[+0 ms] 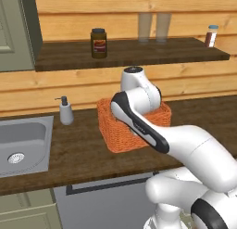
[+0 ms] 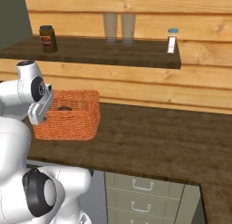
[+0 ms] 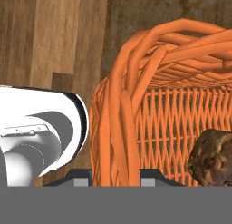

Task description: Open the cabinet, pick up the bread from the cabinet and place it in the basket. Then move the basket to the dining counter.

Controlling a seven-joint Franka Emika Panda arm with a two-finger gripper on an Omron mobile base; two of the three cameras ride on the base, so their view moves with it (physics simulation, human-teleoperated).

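The orange woven basket (image 1: pixel 121 139) (image 2: pixel 72 121) stands on the dark wooden counter against the wall, half hidden by my arm in the left base view. The brown bread (image 3: pixel 212 158) (image 2: pixel 65 109) lies inside it. My gripper (image 3: pixel 115 174) is at the basket's near wall, shut on the woven rim (image 3: pixel 120 105), which runs up between the two fingertips. The grey-green cabinet (image 1: pixel 14 28) is at the upper left. The dining counter is partly in view at the lower right of the right base view.
A steel sink (image 1: pixel 21 147) and a soap dispenser (image 1: pixel 65 111) lie left of the basket. On the shelf above are a dark jar (image 1: pixel 98 43), two glasses (image 2: pixel 118 28) and a shaker (image 2: pixel 171 41). Drawers (image 2: pixel 145 191) sit under the counter at the right.
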